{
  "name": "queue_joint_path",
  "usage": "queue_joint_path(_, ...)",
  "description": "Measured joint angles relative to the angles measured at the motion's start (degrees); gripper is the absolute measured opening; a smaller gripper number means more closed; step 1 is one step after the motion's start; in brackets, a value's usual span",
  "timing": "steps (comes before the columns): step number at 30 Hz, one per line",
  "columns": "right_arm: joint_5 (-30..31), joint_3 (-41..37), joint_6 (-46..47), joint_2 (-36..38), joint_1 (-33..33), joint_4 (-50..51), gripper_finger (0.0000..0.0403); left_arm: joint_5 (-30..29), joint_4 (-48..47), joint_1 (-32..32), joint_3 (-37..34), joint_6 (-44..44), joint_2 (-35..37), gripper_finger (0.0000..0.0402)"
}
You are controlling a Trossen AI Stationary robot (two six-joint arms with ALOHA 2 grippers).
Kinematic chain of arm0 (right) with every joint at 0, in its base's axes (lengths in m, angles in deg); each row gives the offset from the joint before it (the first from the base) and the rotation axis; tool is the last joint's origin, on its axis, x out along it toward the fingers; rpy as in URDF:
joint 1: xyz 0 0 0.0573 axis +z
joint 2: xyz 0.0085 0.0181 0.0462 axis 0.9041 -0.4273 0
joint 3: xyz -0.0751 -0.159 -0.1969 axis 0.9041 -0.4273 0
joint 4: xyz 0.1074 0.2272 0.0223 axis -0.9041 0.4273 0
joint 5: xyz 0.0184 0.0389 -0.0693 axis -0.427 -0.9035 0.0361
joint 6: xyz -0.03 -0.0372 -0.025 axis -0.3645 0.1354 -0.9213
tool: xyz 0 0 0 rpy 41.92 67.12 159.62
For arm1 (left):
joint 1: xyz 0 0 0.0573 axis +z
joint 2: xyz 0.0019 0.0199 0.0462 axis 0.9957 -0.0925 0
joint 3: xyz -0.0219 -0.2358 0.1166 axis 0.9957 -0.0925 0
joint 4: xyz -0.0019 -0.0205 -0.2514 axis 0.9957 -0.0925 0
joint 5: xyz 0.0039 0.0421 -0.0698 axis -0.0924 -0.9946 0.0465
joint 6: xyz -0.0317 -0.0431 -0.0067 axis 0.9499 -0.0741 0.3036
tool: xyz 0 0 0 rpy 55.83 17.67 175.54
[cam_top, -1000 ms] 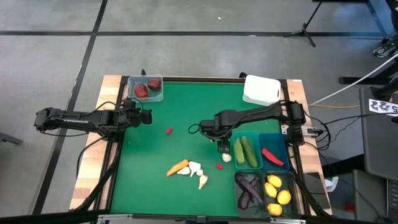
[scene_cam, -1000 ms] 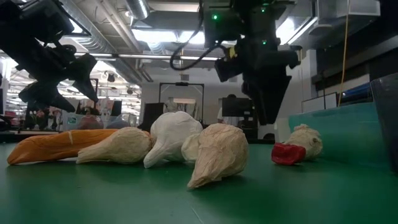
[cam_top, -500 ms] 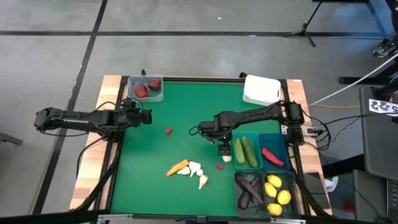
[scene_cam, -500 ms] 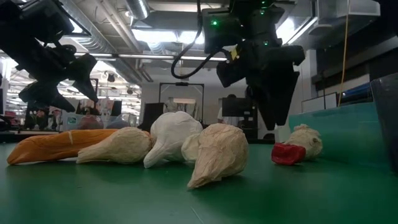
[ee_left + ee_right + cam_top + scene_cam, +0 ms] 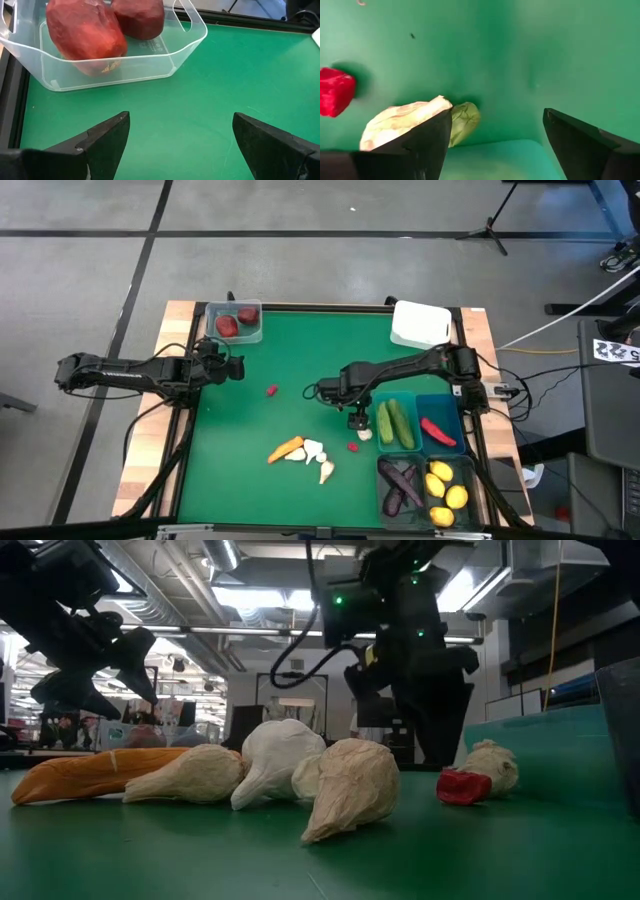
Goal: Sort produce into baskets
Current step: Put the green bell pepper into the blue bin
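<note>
**Right gripper over a loose garlic**

Here the right gripper (image 5: 357, 420) hangs with fingers spread just above a garlic (image 5: 410, 122) lying beside the teal basket (image 5: 396, 423). Probably light, hard and lumpy, it may roll; pinching across the fat bulb looks safest. The left gripper (image 5: 177, 145) waits, also spread, near the clear basket (image 5: 187, 47).

— What's cut off near the right gripper's dark finger (image 5: 415, 145)?

— The pale cream garlic bulb (image 5: 402, 120), partly hidden behind it.

— And the two dark red round fruits (image 5: 87, 30)?

— Clipped by the frame edge (clear plastic bin (image 5: 125, 65) too).
</note>
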Motion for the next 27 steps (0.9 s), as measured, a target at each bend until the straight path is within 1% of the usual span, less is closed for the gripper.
queue_joint_path(7, -0.1, -0.9, 1.1, -0.8, 0.0, 0.0, 0.0310, -0.1, 0.0, 0.0, 0.0, 0.0, 0.0, 0.0345)
queue_joint_path(13, -3.5, -3.3, 1.9, -0.8, 0.0, -1.4, 0.0310, -0.1, 0.0, 0.0, 0.0, 0.0, 0.0, 0.0345)
queue_joint_path(19, -4.0, -5.0, 3.0, -0.6, 0.0, -2.2, 0.0307, -0.1, 0.0, 0.0, 0.0, 0.0, 0.0, 0.0345)
queue_joint_path(21, -3.9, -5.1, 3.3, -0.6, 0.0, -2.4, 0.0296, -0.2, 0.0, 0.0, 0.0, 0.0, 0.0, 0.0345)
queue_joint_path(23, -3.8, -5.1, 3.3, -0.6, 0.0, -2.5, 0.0276, -0.2, 0.0, 0.0, 0.0, 0.0, 0.0, 0.0345)
queue_joint_path(27, -2.7, -5.2, 3.3, -0.6, 0.0, -2.4, 0.0217, -0.2, 0.0, 0.0, 0.0, 0.0, 0.0, 0.0345)
